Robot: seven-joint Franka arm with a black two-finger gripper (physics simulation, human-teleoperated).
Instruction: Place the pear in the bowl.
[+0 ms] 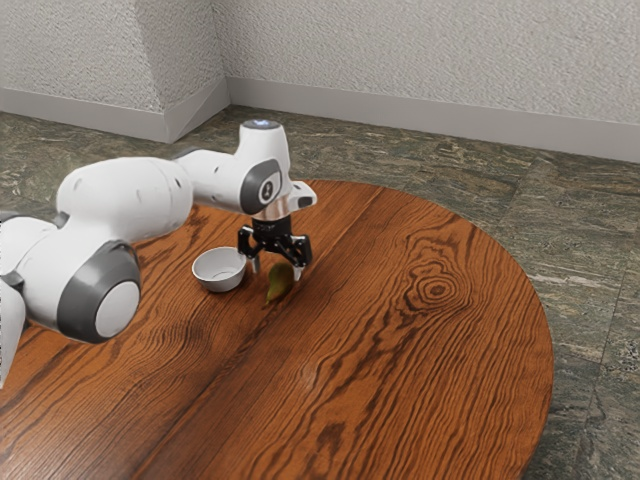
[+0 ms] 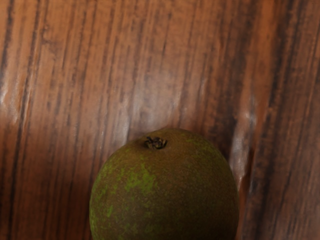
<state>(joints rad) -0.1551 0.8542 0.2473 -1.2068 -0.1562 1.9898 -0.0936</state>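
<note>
I am holding my gripper low over the green-brown pear, its fingers standing wide around the fruit. The pear is lying on the wooden desk; just beyond my grasp, toward the exterior view's left, the white bowl is waiting. I should be centring, closing evenly, then lifting above the rim.

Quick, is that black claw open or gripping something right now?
Black two-finger gripper: open, fingers spread either side of the green-brown pear, not shut on it.
</note>
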